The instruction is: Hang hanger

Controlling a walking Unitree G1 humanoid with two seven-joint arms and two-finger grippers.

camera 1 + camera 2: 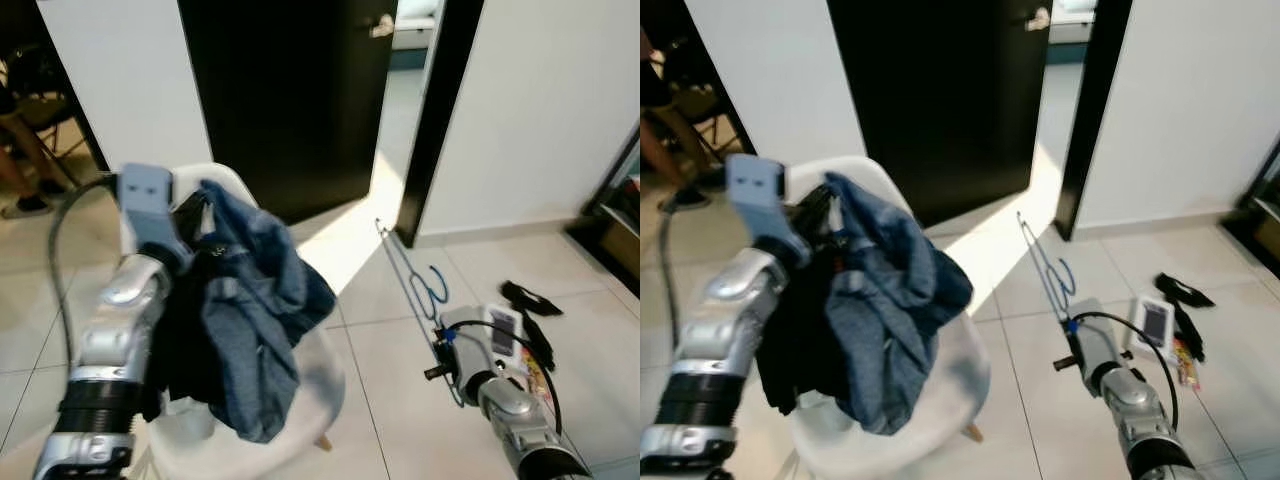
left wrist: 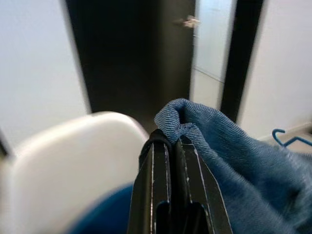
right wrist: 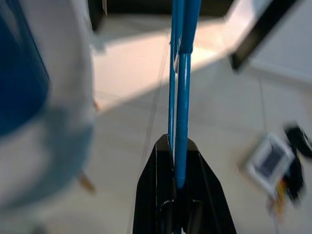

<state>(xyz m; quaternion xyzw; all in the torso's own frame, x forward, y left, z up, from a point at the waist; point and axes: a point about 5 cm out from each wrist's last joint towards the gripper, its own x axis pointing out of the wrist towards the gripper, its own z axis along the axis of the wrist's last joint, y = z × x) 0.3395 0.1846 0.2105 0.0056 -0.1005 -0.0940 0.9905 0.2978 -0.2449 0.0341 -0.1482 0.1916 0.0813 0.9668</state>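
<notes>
The main risk, as I judge it, sits in my right gripper (image 3: pixel 179 146). Its fingers are pressed together on the thin rod of the blue hanger (image 1: pixel 415 285), and a rod that narrow could twist or swing in the pinch as I move, so the hook might point the wrong way when I need it. The hanger stands up and away from my right arm, over the tiled floor (image 1: pixel 400 380), with its hook curling beside the dark door frame (image 1: pixel 435 110). If I turn carelessly it could knock that frame or catch on the cloth.

The second risk is in my left gripper (image 2: pixel 171 146). It is closed on a fold of the blue denim garment (image 1: pixel 255 300), and the pinch takes only a small bunch of fabric near the edge. The rest of the garment hangs heavy over the white chair (image 1: pixel 310 395), beside a darker cloth (image 1: pixel 180 340) underneath my arm. A pull at the wrong angle could let the fold slip out, or drag the dark cloth along with it.

Hanger and garment are well apart now, one in each grip, so bringing them together is still to do. A small device and black straps (image 1: pixel 525 300) lie on the floor near my right arm, and I should keep the hanger clear of them.
</notes>
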